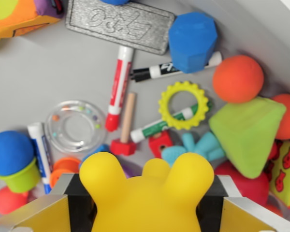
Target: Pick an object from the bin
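Observation:
A yellow rubber toy with rounded lobes (pixel 147 191) fills the bottom middle of the wrist view, held between my two fingers (pixel 79 203), whose black pads press on its sides. My gripper (pixel 147 205) is shut on it, above the bin's grey floor (pixel 34 82). Below lie a red marker (pixel 119 87), a black marker (pixel 157 71), a green marker (pixel 159 126), a yellow toothed ring (pixel 184 105), a clear rattle ring (pixel 75 125), a blue foam block (pixel 193 41) and an orange ball (pixel 238 79).
A grey eraser (pixel 120 24) lies at the top, an orange plush toy (pixel 19 17) top left. A green foam wedge (pixel 246 133), a blue ball (pixel 9 152) and a blue marker (pixel 41 152) crowd the sides. The bin's white wall (pixel 261 29) runs along the upper right.

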### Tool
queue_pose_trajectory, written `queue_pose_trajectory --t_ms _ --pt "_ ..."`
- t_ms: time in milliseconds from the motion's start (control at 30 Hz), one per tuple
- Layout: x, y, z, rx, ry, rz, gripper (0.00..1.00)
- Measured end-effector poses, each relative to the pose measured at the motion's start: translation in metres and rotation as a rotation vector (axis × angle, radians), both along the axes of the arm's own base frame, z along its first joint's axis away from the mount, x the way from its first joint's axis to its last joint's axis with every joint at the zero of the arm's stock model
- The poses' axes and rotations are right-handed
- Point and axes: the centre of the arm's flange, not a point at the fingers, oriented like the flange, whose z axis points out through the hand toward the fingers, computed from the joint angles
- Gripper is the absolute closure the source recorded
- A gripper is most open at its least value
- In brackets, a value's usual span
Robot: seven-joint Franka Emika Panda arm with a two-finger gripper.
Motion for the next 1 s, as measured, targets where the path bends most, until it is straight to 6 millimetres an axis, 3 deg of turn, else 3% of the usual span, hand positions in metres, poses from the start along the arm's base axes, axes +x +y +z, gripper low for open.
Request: queue_pose_trajectory --t_ms 533,1000 --pt "0.000 0.000 0.037 -0.001 0.004 0.001 1.00" --pt "0.000 0.000 0.041 -0.001 0.006 0.001 1.00"
